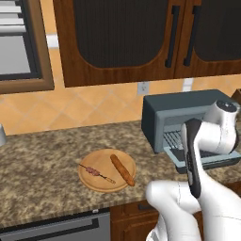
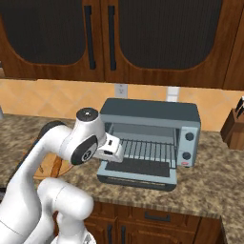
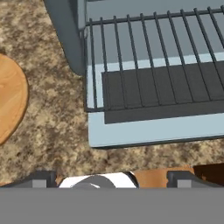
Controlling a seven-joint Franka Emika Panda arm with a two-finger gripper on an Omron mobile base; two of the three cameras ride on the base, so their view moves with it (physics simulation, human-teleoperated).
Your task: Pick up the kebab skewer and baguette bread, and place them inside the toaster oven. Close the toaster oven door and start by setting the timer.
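Note:
The kebab skewer [image 1: 96,172] and the baguette bread [image 1: 122,170] lie side by side on a round wooden board [image 1: 89,184] on the counter, left of the toaster oven [image 1: 169,107]. The oven stands open, its wire rack [image 3: 148,57] bare. The toaster oven door [image 2: 138,172] is folded down flat onto the counter. My gripper [image 2: 116,151] hovers over the door's front left corner, between board and oven. In the hand view the gripper [image 3: 113,177] is open, its fingertips [image 3: 43,178] wide apart with nothing between them. An edge of the board [image 3: 11,100] shows at the left.
Two knobs [image 2: 189,137] sit on the oven's right strip. A knife block [image 2: 236,126] stands at the far right of the granite counter [image 1: 42,160]. Dark-fronted wall cabinets [image 2: 157,38] hang above. My own arm hides part of the board in the right base view.

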